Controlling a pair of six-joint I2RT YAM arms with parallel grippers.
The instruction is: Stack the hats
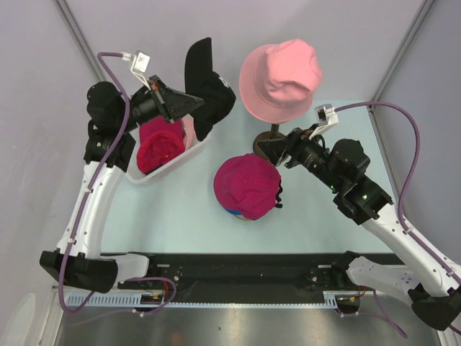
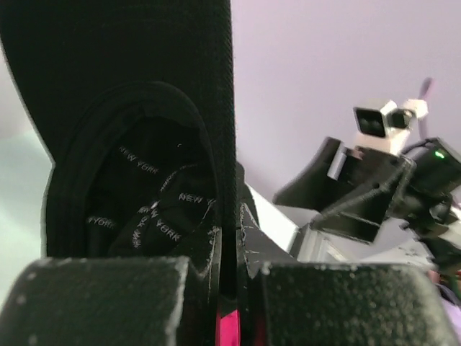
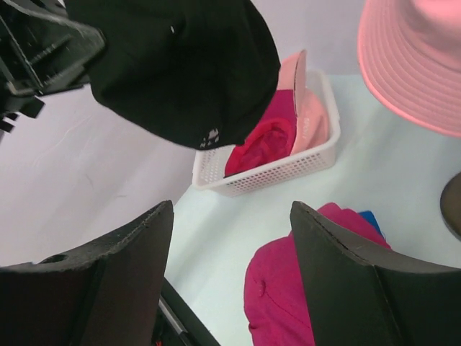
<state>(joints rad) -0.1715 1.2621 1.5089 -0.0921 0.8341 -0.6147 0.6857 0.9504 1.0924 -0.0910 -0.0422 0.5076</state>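
Note:
My left gripper [image 1: 189, 105] is shut on the edge of a black peaked cap [image 1: 207, 90] and holds it in the air above the white basket's [image 1: 155, 175] right end. In the left wrist view the cap's inside [image 2: 144, 180] shows at left, and its edge is pinched in my left gripper [image 2: 229, 268]. A magenta cap [image 1: 160, 144] and a light-pink cap [image 1: 189, 130] lie in the basket. Another magenta cap [image 1: 247, 185] sits on the table over a blue cap [image 1: 234, 212]. My right gripper [image 1: 263, 148] is open and empty just behind it. The salmon bucket hat [image 1: 281, 78] sits on a stand.
The stand's dark base [image 1: 270, 137] is right beside my right gripper. In the right wrist view, past my right gripper [image 3: 230, 238], I see the basket [image 3: 274, 169], the black cap [image 3: 180, 65], the table's magenta cap [image 3: 288, 288] and the bucket hat [image 3: 418, 58]. Grey walls close in at left, back and right.

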